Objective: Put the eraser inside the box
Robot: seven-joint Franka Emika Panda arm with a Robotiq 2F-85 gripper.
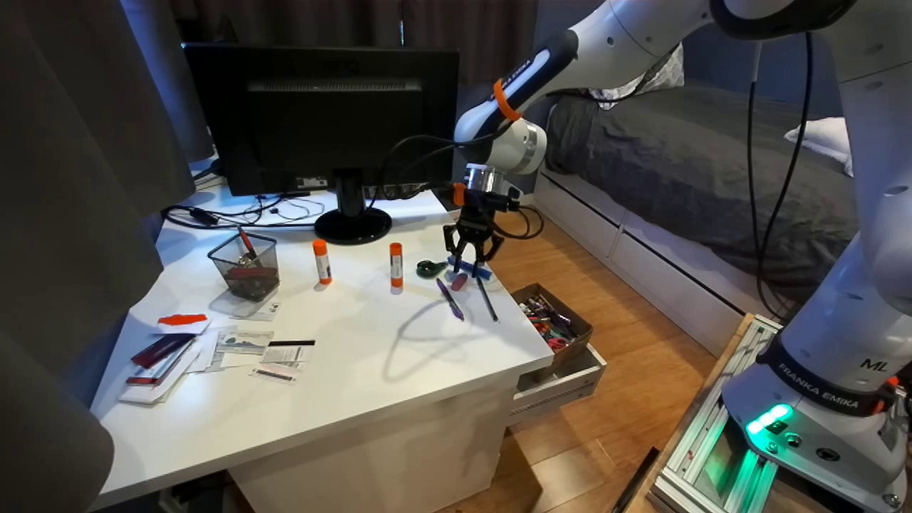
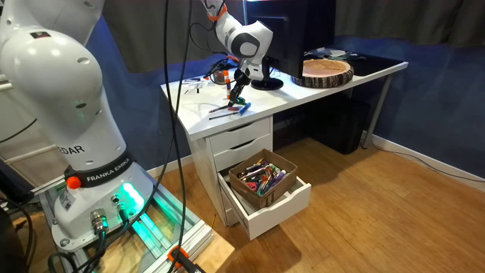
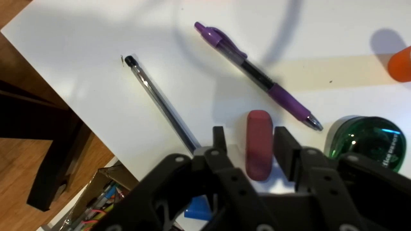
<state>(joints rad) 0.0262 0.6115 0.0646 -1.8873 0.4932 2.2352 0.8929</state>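
The eraser (image 3: 259, 144) is a reddish-pink rounded bar lying on the white desk. It shows in both exterior views (image 1: 459, 282) (image 2: 233, 109). My gripper (image 3: 249, 134) is open, with nothing held. In the wrist view its fingers stand on either side of the eraser, the right finger close to its edge and the left with a wider gap. In both exterior views the fingertips (image 1: 466, 271) (image 2: 230, 105) are low near the eraser; their exact height is unclear. The box (image 2: 246, 195) is brown cardboard, full of pens and markers, in an open drawer below the desk. It also shows in an exterior view (image 1: 583, 332).
A purple pen (image 3: 257, 75), a dark pen (image 3: 160, 102), a blue marker (image 3: 198, 208) and a round green object (image 3: 369, 141) lie around the eraser. Two glue sticks (image 1: 396, 266) (image 1: 322, 262) stand upright. A mesh cup (image 1: 246, 267) and monitor (image 1: 320, 121) are farther off. The open drawer (image 2: 280, 216) sticks out.
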